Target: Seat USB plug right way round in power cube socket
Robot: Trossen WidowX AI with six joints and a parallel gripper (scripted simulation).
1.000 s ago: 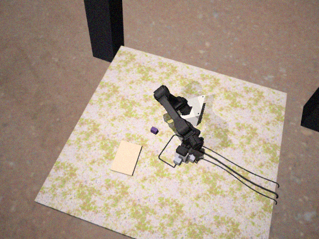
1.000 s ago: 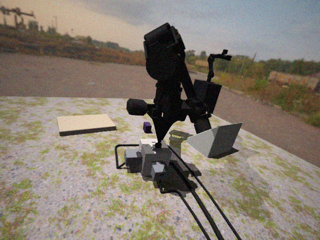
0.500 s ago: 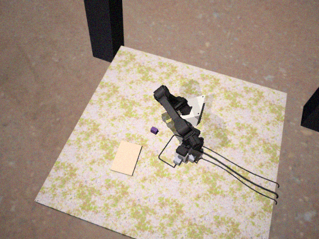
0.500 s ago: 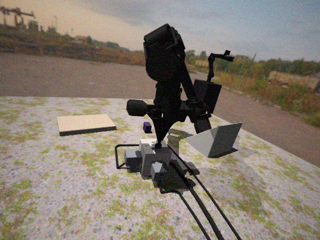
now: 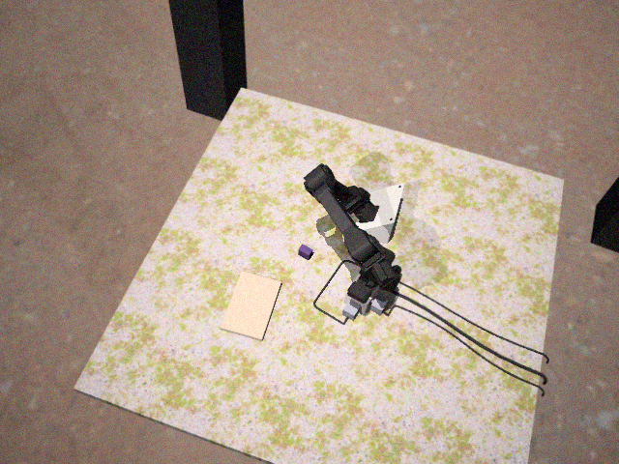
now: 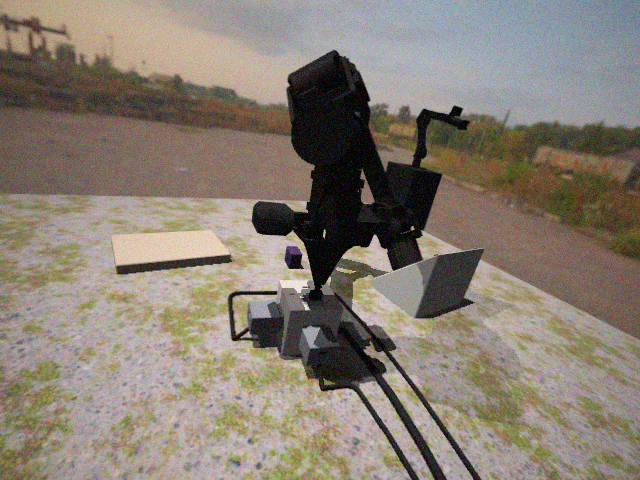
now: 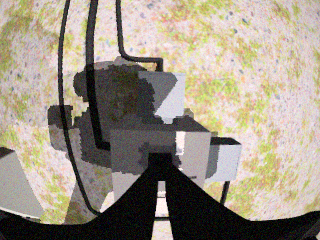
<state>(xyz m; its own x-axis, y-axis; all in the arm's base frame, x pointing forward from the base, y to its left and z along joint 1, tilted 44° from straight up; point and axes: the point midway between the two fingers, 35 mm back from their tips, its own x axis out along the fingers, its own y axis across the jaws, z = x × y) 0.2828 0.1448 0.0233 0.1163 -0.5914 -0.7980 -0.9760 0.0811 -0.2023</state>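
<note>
We have the gripper (image 6: 315,293) pinched on the small, stiff USB plug (image 6: 314,295) atop the power cube (image 6: 305,322), at 4 o'clock from the purple block (image 6: 293,256); we judge it light but jammed, best held by its flat sides

Arm (image 6: 330,155) bent down, pincer (image 6: 315,293) clamped tight.

USB plug (image 6: 314,295) mostly hidden by hand (image 6: 316,289).
</note>
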